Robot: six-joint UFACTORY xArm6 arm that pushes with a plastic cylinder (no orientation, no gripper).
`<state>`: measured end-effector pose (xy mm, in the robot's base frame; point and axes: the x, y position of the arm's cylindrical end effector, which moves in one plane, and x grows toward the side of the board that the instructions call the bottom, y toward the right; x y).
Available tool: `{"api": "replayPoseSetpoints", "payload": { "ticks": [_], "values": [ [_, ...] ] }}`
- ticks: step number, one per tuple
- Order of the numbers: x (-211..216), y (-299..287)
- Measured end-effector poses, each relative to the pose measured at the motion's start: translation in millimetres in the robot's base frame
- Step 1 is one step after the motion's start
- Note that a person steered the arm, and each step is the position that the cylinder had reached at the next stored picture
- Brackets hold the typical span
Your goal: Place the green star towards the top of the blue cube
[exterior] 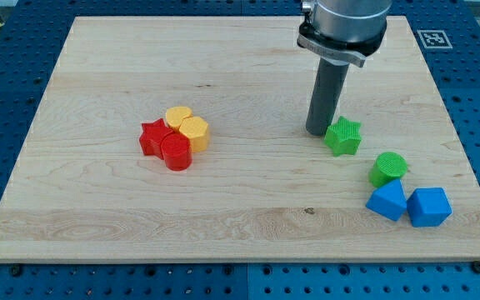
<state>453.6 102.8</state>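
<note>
Camera view: my tip (318, 131) touches the green star (343, 137) on its left, a bare rod holding nothing. Star sits up-left of the blue cube (429, 207), green cylinder (388, 168) between, so probably push right to land above cube

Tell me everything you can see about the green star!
The green star is a small, chunky block with rounded points, like ribbed plastic. It lies flat on the wooden board, right of centre. My tip stands right against its left side. A green cylinder sits below and to its right, apart from it. The blue cube is further down.
</note>
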Motion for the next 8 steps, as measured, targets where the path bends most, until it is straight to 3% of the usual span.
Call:
{"api": "replayPoseSetpoints", "payload": {
  "ticks": [2, 3, 5, 8],
  "values": [
    [2, 13],
    [14, -12],
    [23, 14],
    [-5, 54]
  ]
}}
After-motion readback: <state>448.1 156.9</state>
